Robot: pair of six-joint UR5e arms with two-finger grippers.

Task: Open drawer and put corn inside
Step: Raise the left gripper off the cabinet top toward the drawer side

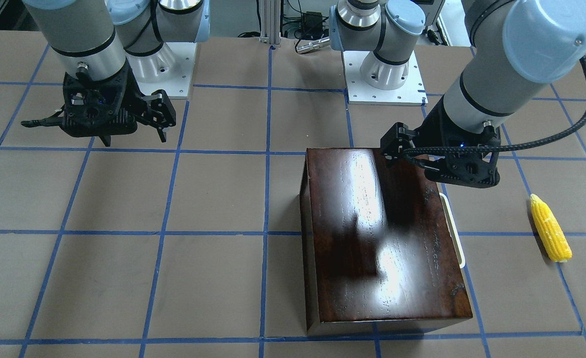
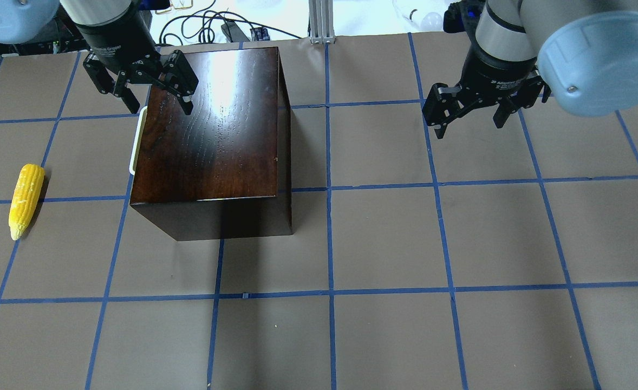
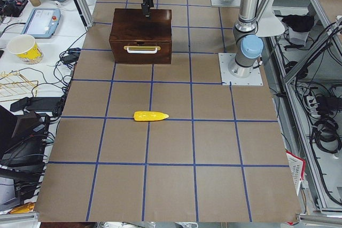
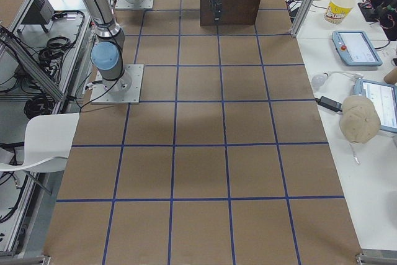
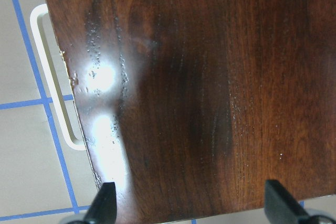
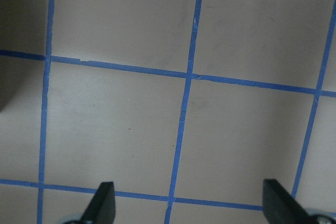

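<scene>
Lining the table (image 2: 384, 238), brown paper (image 2: 503, 233), blue tape grid (image 2: 330, 244); cluttered benches (image 4: 335, 72) alongside.

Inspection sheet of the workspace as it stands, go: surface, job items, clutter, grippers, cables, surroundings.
Surface: table covered in brown paper with a blue tape grid.
Job's things: drawer shut in the dark box, white handle facing the corn; corn lying on the table, apart from the box.
Clutter: nothing seen.
Grippers: left gripper open over the box top near the handle side, empty; right gripper open over bare table, empty.
Cables: black braided cable running along the left arm; loose wires beyond the table's far edge.
Surroundings: side bench with tablets and a paper cup; a white chair.
</scene>
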